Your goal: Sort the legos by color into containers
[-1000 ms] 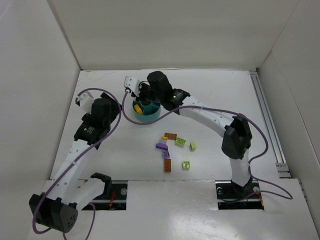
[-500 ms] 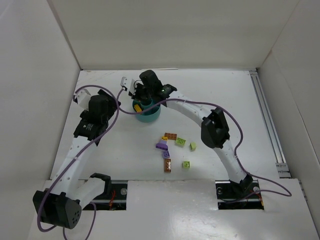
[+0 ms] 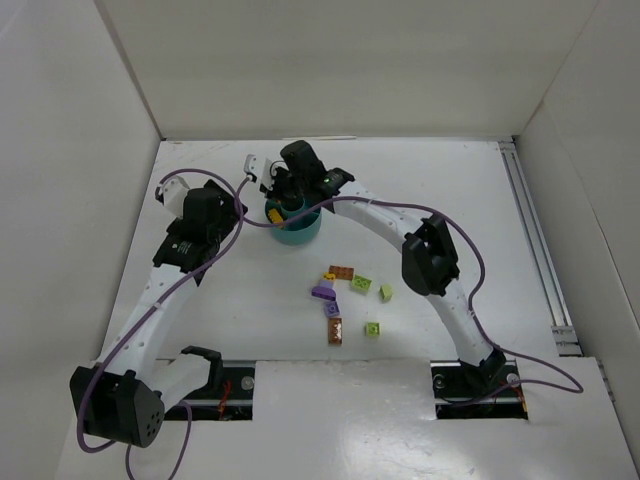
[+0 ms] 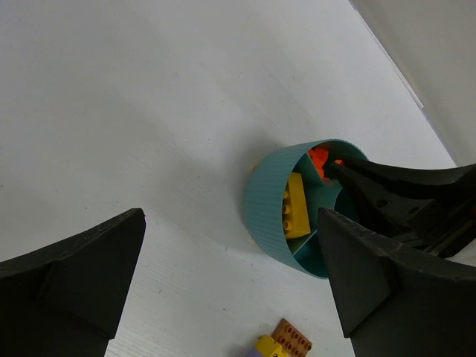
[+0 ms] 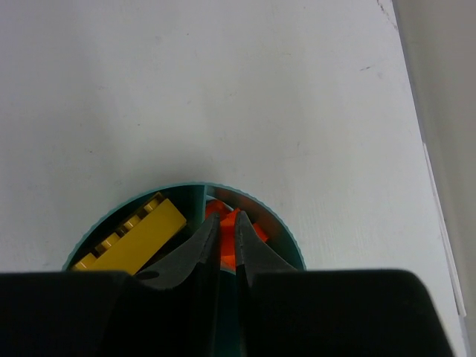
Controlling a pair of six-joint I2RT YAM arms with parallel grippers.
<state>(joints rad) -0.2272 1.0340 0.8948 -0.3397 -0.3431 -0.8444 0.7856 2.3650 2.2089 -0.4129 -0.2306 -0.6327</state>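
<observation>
The round teal dish [image 3: 303,236] stands left of centre. A yellow brick [image 3: 275,215] lies in one of its sections, also in the left wrist view [image 4: 295,206] and the right wrist view [image 5: 137,238]. My right gripper [image 3: 284,201] reaches down into the dish. Its jaws [image 5: 227,217] are nearly shut against an orange-red brick [image 5: 253,227] inside a rim section of the dish [image 5: 286,230]. My left gripper [image 4: 230,290] is wide open and empty, hovering left of the dish [image 4: 271,186]. In the top view it [image 3: 222,200] sits beside the dish.
Loose bricks lie on the table in front of the dish: a brown one [image 3: 341,271], a yellow one [image 3: 329,276], lime ones [image 3: 360,285] [image 3: 386,292] [image 3: 372,329], purple ones [image 3: 322,292] [image 3: 331,309], another brown one [image 3: 335,329]. White walls enclose the table.
My right arm has folded in and its gripper has moved down over the dish. My left gripper has moved a little down beside the dish.
</observation>
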